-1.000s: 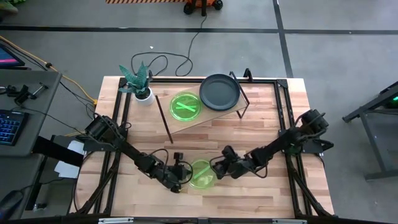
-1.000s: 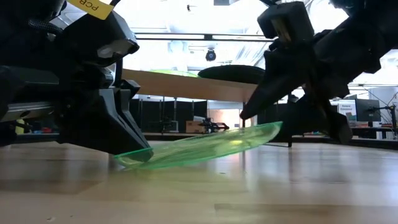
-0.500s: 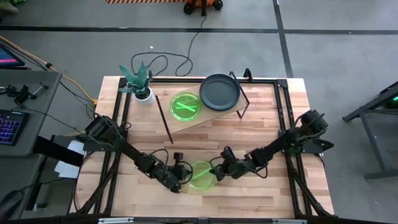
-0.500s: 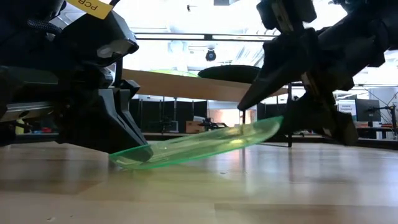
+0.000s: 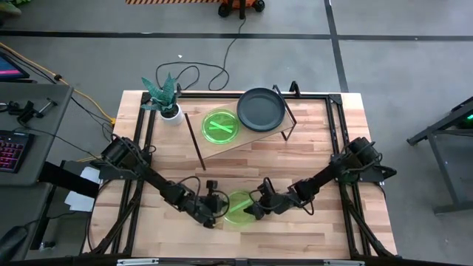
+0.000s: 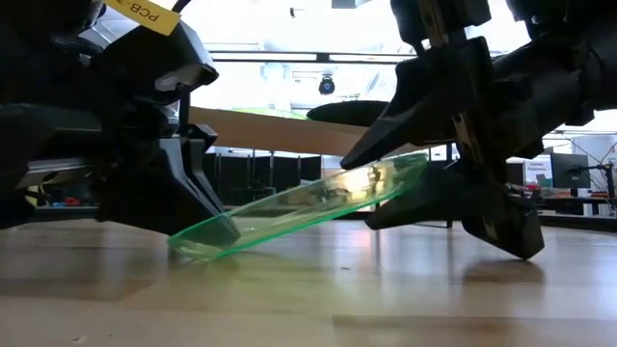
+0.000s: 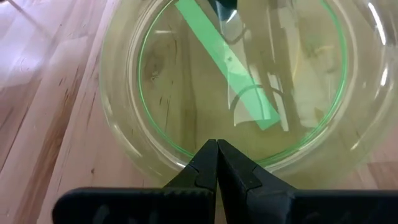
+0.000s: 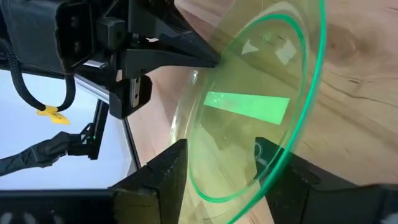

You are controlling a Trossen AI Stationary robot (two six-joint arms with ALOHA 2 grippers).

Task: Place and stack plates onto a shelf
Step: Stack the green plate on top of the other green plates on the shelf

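Observation:
A translucent green plate (image 5: 238, 208) lies tilted on the table's near middle, between my two grippers. My left gripper (image 5: 218, 212) is shut at the plate's left rim. My right gripper (image 5: 253, 209) is open, with the plate's raised right side between its fingers, one above (image 6: 386, 130) and one below (image 6: 424, 207). On the shelf (image 5: 247, 140) at the far middle sit another green plate (image 5: 220, 125) and a dark grey plate (image 5: 260, 108). My left gripper presses its shut fingertips (image 7: 216, 152) down on the plate's left rim (image 6: 207, 241), slanting down from the table's left. That rim stays on the table. My right gripper has the plate's raised right rim (image 6: 415, 166) between its open fingers, coming level and slightly downward from the table's right. The lower finger is beneath the plate and the upper finger over its top face. Whether the upper one touches, I cannot tell.
A white pot with a green plant (image 5: 164, 96) stands at the table's far left corner beside the shelf. The shelf's thin black legs (image 5: 196, 144) reach down to the tabletop. Bare wood lies along the near edge (image 5: 244, 244).
My right gripper has moved level, mostly toward the table's near edge, tipping more downward, and its fingers now reach farther over the green plate. The plate's right side has risen and it tilts more steeply. Its left rim has stayed on the table under my left gripper.

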